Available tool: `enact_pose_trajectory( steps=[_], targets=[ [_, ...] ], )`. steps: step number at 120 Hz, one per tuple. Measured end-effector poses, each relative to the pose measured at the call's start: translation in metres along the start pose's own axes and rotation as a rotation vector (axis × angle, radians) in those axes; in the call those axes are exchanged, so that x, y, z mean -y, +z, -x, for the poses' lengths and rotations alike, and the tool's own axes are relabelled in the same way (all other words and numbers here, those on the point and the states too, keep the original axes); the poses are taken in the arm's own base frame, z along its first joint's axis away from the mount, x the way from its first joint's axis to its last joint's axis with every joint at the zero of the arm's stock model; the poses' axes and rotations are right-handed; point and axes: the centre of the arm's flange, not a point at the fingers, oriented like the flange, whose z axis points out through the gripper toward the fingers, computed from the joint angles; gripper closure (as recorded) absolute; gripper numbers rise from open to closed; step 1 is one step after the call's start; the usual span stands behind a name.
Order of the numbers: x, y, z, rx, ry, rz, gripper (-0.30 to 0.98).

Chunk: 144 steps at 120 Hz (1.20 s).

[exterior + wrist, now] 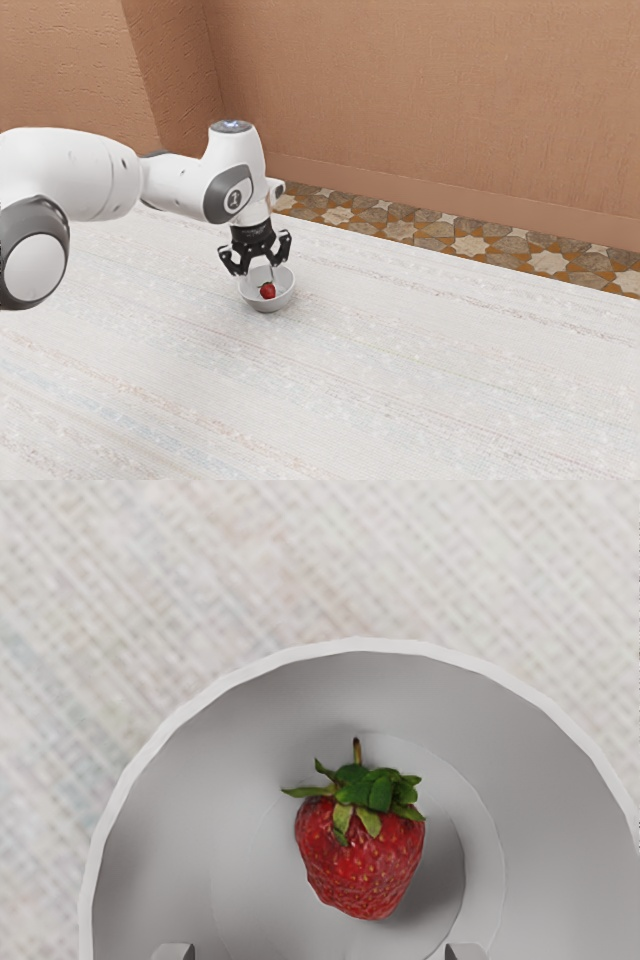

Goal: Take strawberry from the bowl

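- end effector [256,273] released over the bowl [170,800]; off-centre descent could knock its rim [355,645]
- closing high may catch only leaves [380,794], dropping the strawberry [362,865]

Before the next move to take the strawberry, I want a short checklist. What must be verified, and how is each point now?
1. Strawberry is in the bowl: ok.
2. Bowl is upright on the table: ok.
3. Jaws are open: ok.
4. Strawberry is gripped between the jaws: not ok.
5. Jaws will clear the bowl's rim going down: cannot tell.
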Motion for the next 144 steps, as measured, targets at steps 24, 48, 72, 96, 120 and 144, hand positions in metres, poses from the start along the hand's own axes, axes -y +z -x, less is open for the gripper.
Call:
enact_pose_trajectory(
  steps=[24, 48, 72, 96, 120, 144],
  targets=[
    [-0.002, 0.006, -0.009, -0.009, 0.019, 0.008, 0.4],
    [0.005, 0.01, -0.022, 0.003, 0.01, 0.024, 0.4],
    [0.002, 0.016, -0.023, 0.008, 0.032, 0.031, 0.4],
    [0.0, 0.023, -0.024, 0.01, 0.053, 0.031, 0.4],
    [-0.001, 0.033, -0.023, 0.012, 0.071, 0.028, 0.4],
    [-0.006, 0.036, -0.027, 0.002, 0.084, 0.036, 0.4]
  ],
)
